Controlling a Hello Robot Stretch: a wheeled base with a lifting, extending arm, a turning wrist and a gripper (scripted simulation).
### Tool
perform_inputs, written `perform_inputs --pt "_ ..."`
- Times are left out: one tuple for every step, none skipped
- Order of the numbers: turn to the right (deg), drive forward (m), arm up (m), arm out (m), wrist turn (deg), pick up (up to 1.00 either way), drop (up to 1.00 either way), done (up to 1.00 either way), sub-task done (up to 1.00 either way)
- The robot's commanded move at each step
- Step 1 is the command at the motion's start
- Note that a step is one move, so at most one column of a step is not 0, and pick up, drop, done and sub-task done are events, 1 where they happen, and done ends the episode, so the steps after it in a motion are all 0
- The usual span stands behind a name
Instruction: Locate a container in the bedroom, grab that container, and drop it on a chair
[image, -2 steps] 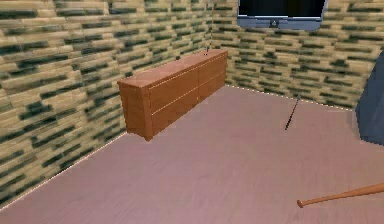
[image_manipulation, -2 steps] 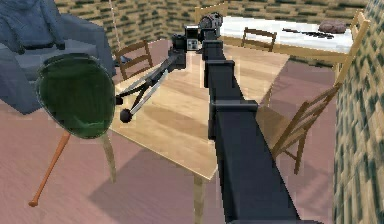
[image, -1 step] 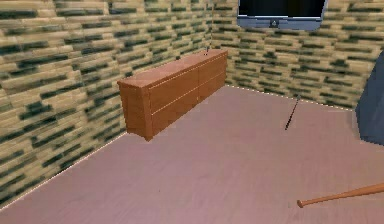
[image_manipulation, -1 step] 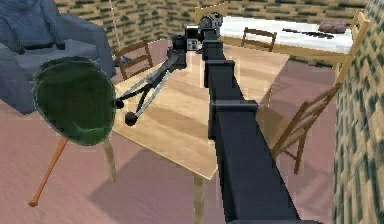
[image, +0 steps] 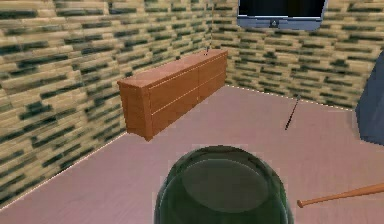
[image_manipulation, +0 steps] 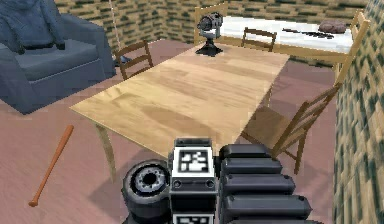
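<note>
I take the dark green, round container (image: 222, 190), low in the forward view right against the base, to be kept close for carrying. The gripper (image_manipulation: 150, 188) is bunched at the arm side view's bottom edge, so I cannot tell how its jaws stand or whether it holds anything. Beyond it stands a wooden table (image_manipulation: 190, 85) with a chair (image_manipulation: 300, 120) alongside, in a brick-walled room with a bed (image_manipulation: 290, 35) behind.

Arm (image_manipulation: 255, 186) and tool (image_manipulation: 150, 188) at bottom edge
</note>
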Motion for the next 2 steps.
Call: perform_inputs --pt "18.0 0.0 0.0 0.0 0.0 0.0 0.0 0.0 0.0" --pt "0.0 1.0 0.0 0.0 0.0 0.0 0.0 0.0 0.0"
